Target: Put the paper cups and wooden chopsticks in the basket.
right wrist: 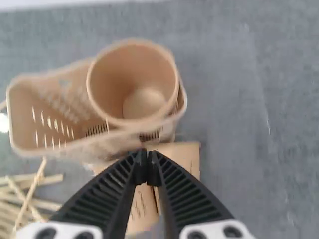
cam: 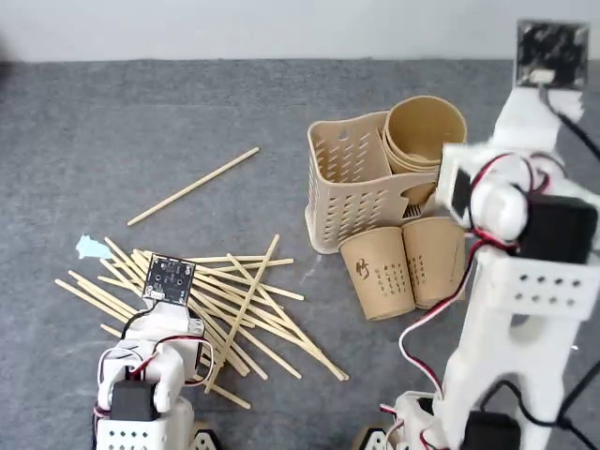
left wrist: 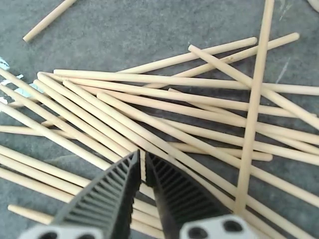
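Observation:
A beige perforated basket (cam: 354,187) stands mid-table with a stack of paper cups (cam: 424,129) upright in its right compartment; the same basket (right wrist: 45,124) and cups (right wrist: 132,84) appear in the right wrist view. Two more paper cups (cam: 377,274) (cam: 434,260) lie side by side against the basket's front. My right gripper (right wrist: 145,153) is shut and holds nothing, hovering over a lying cup (right wrist: 174,159) just in front of the basket. Several wooden chopsticks (cam: 234,300) lie in a crossed pile at the front left. My left gripper (left wrist: 142,155) hangs over that pile (left wrist: 164,109), jaws together with only a thin slit.
A single chopstick (cam: 192,186) lies apart, diagonally, left of the basket. A small blue scrap (cam: 91,247) sits at the pile's left edge. The right arm's white forearm is just right of the lying cups. Grey cloth covers the table.

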Motion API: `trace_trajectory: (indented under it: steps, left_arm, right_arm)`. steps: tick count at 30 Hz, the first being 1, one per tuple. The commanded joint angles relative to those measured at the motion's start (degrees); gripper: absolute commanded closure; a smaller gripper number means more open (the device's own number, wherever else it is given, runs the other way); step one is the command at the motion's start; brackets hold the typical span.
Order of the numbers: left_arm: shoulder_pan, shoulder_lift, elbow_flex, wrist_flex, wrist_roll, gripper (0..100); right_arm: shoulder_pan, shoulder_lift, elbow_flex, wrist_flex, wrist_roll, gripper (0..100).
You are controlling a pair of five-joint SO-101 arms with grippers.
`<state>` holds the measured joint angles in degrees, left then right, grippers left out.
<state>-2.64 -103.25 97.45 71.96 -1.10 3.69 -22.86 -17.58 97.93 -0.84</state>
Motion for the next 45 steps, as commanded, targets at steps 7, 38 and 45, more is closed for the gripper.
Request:
trace_trajectory:
  steps: [7,38,45]
  left_arm:
    - [0.4,-0.9,-1.0,0.2,0.4,99]
    - [0.4,-0.9,-1.0,0.2,0.4,99]
    - [0.4,-0.9,-1.0,0.2,0.4,99]
  right_arm:
    - [3.1,-10.2,18.9,4.8,9.4,98.0]
    - [2.4,4.5,57.1,-41.4,7.8,72.0]
    - [2.8,10.5,54.5,-41.2,7.8,64.3]
